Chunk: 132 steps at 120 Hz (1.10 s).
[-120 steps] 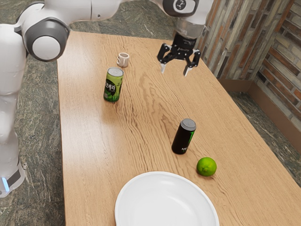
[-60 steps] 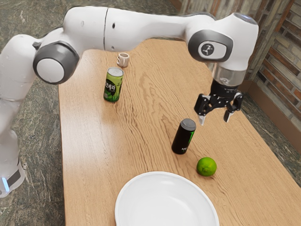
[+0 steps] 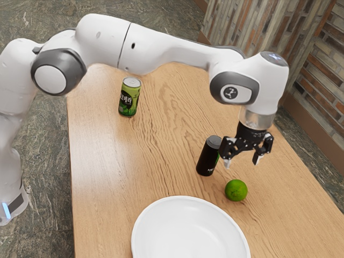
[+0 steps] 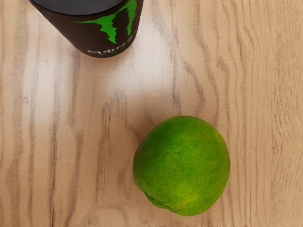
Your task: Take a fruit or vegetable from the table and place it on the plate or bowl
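Pincer [image 3: 242, 163] spread wide, nothing held, hanging right of ctr, just beside black can [image 3: 209, 156]. Lime [image 3: 236, 190] on surface [image 3: 107, 161] just below, a touch left in frame (roundish, no long axis). Probably needs only short drop. Plate [image 3: 188, 231] bottom ctr.

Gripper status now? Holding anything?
Gripper: open, holding nothing, poised above the lime and next to the black can.
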Each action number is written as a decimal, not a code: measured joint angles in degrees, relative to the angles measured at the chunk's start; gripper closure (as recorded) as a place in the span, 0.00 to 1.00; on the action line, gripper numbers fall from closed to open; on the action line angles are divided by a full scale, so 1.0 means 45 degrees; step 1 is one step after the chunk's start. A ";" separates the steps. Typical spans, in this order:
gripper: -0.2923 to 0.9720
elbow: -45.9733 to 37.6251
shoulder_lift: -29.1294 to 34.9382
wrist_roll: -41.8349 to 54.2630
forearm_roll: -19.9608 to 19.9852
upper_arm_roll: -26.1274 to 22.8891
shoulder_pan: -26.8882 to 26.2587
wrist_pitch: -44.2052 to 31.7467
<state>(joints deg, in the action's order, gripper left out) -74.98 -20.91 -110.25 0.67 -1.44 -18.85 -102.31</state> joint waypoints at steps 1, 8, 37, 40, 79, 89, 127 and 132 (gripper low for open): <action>0.23 -0.0092 0.0063 0.0037 0.0000 -0.0001 -0.0025 -0.0025; 0.23 -0.0499 0.0364 0.0281 0.0041 -0.0008 -0.0230 -0.0188; 0.23 -0.2665 0.1556 0.0882 0.0195 -0.0012 -0.0873 -0.1283; 0.23 -0.2743 0.1606 0.0926 0.0200 -0.0012 -0.0856 -0.1358; 0.24 -0.3076 0.1126 0.1529 0.0753 0.0125 0.0617 -0.1817; 0.24 -0.3056 0.0957 0.1654 0.0799 0.0126 0.0640 -0.1922; 0.23 -0.2852 0.0120 0.2002 0.0827 0.0087 0.0561 -0.2773; 0.23 -0.2843 0.0039 0.2035 0.0827 0.0082 0.0554 -0.2904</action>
<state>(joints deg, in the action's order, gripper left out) -87.77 -20.74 -101.09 4.39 -1.07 -16.36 -115.38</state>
